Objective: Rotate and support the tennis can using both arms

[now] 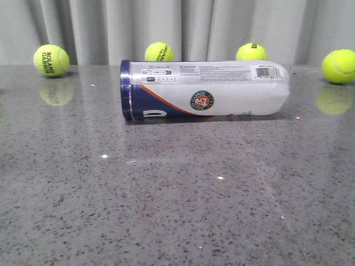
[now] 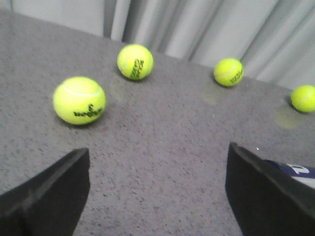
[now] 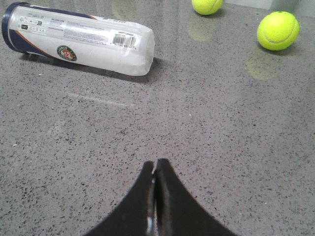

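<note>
Front view shows the can (image 1: 205,88) lying on its side on the worktop (image 1: 177,210), untouched; the left claw (image 2: 157,196) gapes well away from its rim, the right claw (image 3: 155,196) is closed well short, so approach remains, both needing to reach it.

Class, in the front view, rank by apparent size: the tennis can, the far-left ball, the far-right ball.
1. Translucent plastic tennis can with white label.
2-3. Far-left yellow tennis ball and far-right yellow tennis ball: alike, unranked.
</note>
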Robot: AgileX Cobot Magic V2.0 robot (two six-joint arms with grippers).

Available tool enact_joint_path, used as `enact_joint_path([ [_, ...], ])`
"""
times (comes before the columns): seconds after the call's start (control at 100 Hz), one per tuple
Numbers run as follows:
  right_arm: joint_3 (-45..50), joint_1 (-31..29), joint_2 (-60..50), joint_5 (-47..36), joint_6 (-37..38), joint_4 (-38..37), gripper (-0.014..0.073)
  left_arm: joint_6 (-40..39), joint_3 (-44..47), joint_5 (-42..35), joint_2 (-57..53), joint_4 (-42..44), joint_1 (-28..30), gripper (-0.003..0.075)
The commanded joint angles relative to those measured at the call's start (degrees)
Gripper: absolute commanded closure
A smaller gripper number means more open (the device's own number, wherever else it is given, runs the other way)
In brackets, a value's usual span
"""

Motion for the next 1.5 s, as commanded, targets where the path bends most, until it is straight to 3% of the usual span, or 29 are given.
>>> enact_joint_path([
  [0.0, -1.24, -0.30, 0.82, -4.50, -0.36, -0.68, 0.0662, 4.05, -4.75, 1.34, 4.58, -7.14, -0.22, 0.0155],
  [0.22, -1.24, -0.30, 0.82, -4.50, -0.36, -0.68, 0.0662, 22.24, -10.23, 11.38, 15.16, -29.83, -0.22, 0.0155],
  [0.48, -1.24, -0.30, 0.82, -4.50, -0.36, -0.68, 0.0662, 33.94, -14.84, 25.24, 29.08, -45.12, -0.22, 0.0155],
  [1.17, -1.24, -0.30, 0.82, -4.50, -0.36, -0.68, 0.0662, 42.78, -24.55, 27.35, 53.39, -55.87, -16.37, 0.0155],
  [1.49, -1.24, -0.30, 0.82, -4.50, -0.36, -0.68, 0.0662, 46.14, -28.75, 29.21, 59.80, -62.36, -20.38, 0.0155],
])
